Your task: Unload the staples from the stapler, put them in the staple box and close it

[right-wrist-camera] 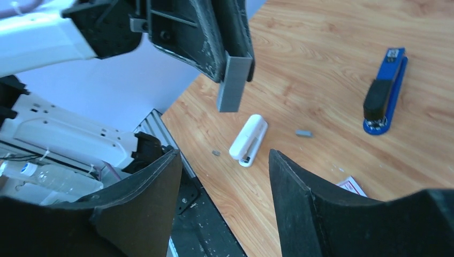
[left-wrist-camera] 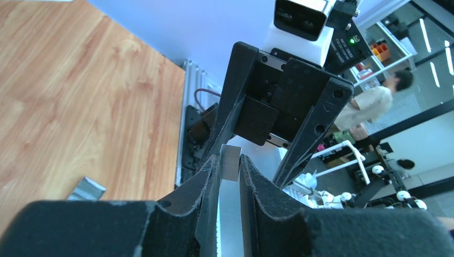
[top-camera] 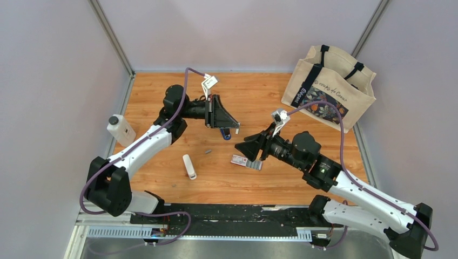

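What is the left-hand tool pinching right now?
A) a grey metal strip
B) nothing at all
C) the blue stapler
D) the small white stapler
A: the left tool is clamped on the grey strip of staples, while the blue stapler and the small white stapler lie loose on the table.

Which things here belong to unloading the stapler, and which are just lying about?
Job: stapler; staples, pinched in the left gripper; loose grey strip.
Lying about: small white stapler; bottle; tote bag; red-and-white packet.
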Controlling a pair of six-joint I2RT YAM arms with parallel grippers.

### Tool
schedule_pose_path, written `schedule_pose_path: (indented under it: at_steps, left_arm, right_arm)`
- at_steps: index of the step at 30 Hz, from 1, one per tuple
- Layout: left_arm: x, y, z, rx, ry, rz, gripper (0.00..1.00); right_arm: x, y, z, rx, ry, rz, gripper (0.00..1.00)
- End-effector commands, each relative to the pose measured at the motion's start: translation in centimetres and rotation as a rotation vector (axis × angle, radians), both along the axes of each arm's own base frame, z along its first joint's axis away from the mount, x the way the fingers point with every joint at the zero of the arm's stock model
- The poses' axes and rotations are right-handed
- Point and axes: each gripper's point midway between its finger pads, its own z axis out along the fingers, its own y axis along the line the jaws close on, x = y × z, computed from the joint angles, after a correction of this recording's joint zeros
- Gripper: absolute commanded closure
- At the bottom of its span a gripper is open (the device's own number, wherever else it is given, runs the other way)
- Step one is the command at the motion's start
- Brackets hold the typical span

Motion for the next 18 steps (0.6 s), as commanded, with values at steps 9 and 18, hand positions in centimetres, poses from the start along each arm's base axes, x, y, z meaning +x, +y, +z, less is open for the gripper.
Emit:
schedule_pose_path:
  at_steps: [9, 18]
  left_arm:
    - [-2.6, 0.8, 3.8, -0.119, -0.045, -0.077, 0.72]
    - [-3.0, 0.9, 4.1, -0.139, -0.052, -0.084, 0.72]
  right_arm:
    - [-0.6, 0.7, 7.9, 0.184, -0.113, 0.118, 0.4]
    - [0.1, 0.9, 8.7, 0.216, -0.105, 0.117, 0.44]
